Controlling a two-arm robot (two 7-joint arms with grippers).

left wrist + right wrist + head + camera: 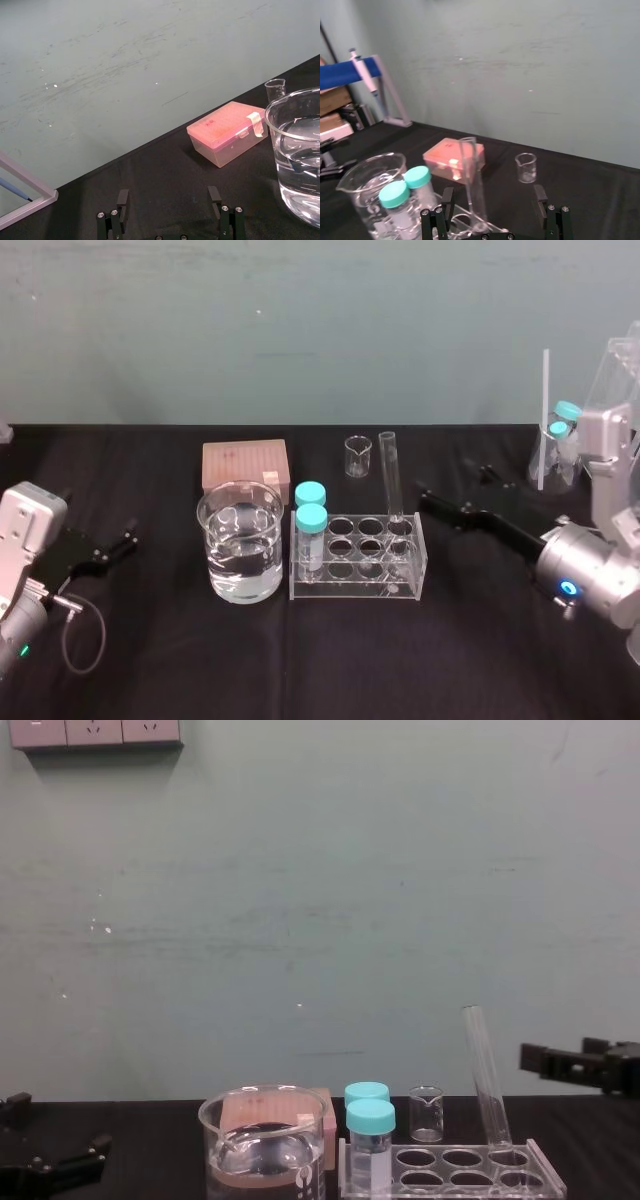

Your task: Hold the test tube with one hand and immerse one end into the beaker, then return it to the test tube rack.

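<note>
Chest view: beaker (262, 1145) base & test tube rack (440, 1168) underside cut by bottom edge. Pink box (328, 1118) mostly hidden behind beaker. Right end effector (550, 1058) runs off the frame's side. Left wrist view: beaker partly out of frame. Right wrist view: test tube (472, 175) foot blurred, can't tell which rack hole. Beaker markings too faint to read.

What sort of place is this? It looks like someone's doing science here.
Most likely a laboratory bench: a beaker of clear liquid, a test tube leaning in a clear rack beside teal-capped vials, and a pipette hanging on a stand.
</note>
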